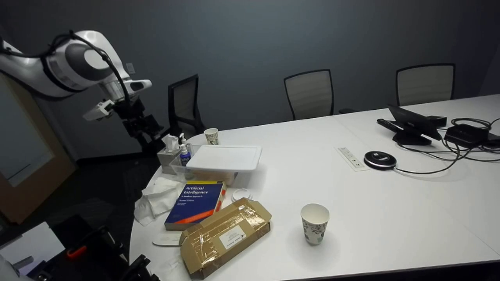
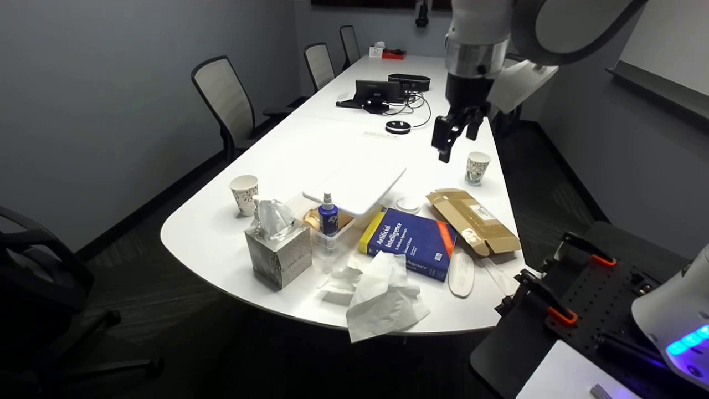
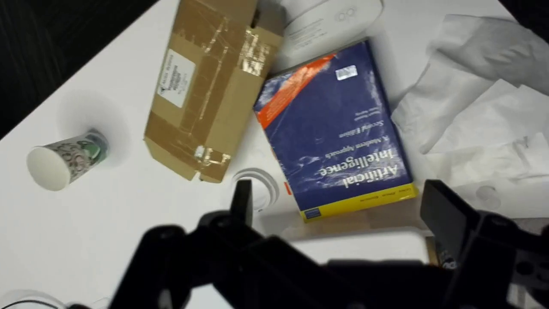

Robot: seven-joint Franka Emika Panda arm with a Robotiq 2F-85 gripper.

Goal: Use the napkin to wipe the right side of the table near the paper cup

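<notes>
The crumpled white napkin [image 2: 383, 303] overhangs the rounded white tabletop [image 1: 304, 168], its folds probably pinchable; the black two-fingered gripper [image 3: 338, 193] hangs wide and empty, presumably to take them; one tapered, patterned paper cup [image 2: 477, 168] likely marks where to wipe.

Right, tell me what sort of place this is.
Most likely an office meeting room: a long white table with a rounded end, several mesh-backed chairs beside it, and what looks like a tilted black screen standing on it.
</notes>
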